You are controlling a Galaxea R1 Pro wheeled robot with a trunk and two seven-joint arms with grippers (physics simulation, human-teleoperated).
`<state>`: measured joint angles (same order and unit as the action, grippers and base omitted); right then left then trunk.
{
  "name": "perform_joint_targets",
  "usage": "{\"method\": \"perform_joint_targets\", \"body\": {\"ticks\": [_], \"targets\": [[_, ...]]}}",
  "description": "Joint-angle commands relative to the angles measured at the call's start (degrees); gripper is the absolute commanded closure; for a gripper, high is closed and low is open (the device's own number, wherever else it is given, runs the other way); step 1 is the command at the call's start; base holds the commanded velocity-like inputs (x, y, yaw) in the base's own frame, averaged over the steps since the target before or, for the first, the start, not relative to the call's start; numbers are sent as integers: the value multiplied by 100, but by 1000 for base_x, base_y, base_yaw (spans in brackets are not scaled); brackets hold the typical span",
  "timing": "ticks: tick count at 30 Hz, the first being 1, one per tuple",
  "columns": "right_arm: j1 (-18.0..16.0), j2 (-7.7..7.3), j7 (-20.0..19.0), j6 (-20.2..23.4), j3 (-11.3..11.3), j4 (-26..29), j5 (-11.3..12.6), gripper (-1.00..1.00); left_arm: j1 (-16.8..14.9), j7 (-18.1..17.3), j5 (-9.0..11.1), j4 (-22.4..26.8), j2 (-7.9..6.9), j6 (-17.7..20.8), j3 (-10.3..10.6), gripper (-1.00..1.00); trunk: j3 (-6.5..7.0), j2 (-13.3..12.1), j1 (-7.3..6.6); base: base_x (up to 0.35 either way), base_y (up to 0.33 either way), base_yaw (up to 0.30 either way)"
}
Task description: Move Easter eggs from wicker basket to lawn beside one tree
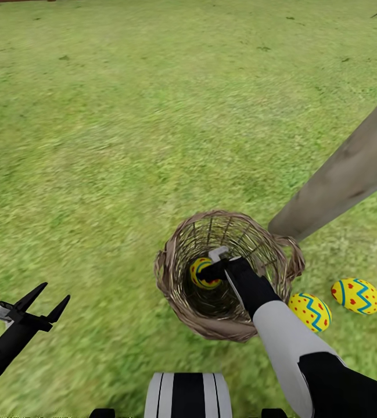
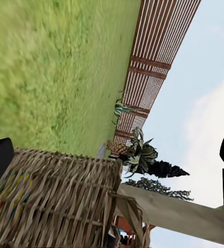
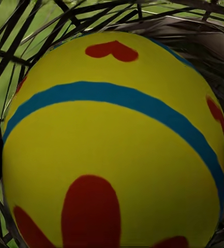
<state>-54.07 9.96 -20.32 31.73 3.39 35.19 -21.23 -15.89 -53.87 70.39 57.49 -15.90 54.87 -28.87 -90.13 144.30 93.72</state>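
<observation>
Green lawn is all around, with a brown fence far off. The right claw is down inside the wicker basket, right at a yellow egg with a blue stripe and red marks, but I cannot tell if it squeezes it. Past the basket two zigzag eggs lie on the grass near the tree, and the left claw is spread apart, holding nothing.

1. The lawn is bright green grass, spreading wide and flat.
2. The wicker basket stands on it.
3. Two yellow eggs with blue zigzags lie on the grass just beside the basket.
4. The tree trunk rises from the lawn behind the basket.
</observation>
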Motion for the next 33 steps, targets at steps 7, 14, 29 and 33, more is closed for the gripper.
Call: {"method": "perform_joint_targets", "body": {"ticks": [7, 14, 29, 33], "targets": [[2, -3, -16, 0, -4, -381, -180, 100, -2, -19, 10, -3, 4, 23, -38, -100, -27, 2, 3, 0, 0, 0], [2, -3, -8, 3, -3, -368, -180, 100, -2, -19, 7, 4, 1, 23, 6, -100, 18, -1, -2, 0, 0, 0], [2, -3, -7, 32, -5, -330, -180, 100, -2, -10, 1, 67, -19, 29, 4, -100, 62, -3, -7, -96, 0, 0], [2, -3, -7, 38, -5, -322, -180, 100, -2, -10, 1, 46, -32, 32, 7, -100, 84, -5, -10, -15, 0, 0]]}}
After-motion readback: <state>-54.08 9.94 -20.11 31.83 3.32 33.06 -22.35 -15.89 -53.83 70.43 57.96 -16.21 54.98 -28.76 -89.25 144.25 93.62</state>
